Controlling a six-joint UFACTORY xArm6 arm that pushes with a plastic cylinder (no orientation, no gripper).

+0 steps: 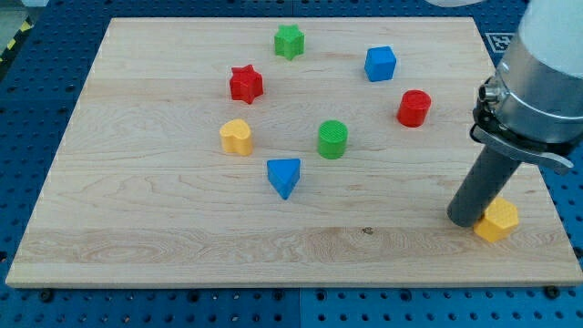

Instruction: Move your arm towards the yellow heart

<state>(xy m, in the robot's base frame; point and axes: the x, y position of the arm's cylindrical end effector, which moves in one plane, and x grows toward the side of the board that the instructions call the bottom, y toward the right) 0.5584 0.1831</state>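
The yellow heart (236, 137) lies on the wooden board (137, 228), left of the middle. My tip (465, 220) rests on the board at the view's lower right, far to the right of the heart. It touches the left side of a yellow hexagonal block (498, 220). A green cylinder (332, 138) and a blue triangular block (284, 176) lie between my tip and the heart.
A red star (246, 84) and a green star (290, 41) lie toward the view's top. A blue cube (381, 64) and a red cylinder (414, 107) lie at the upper right. The arm's grey body (537, 82) looms over the board's right edge.
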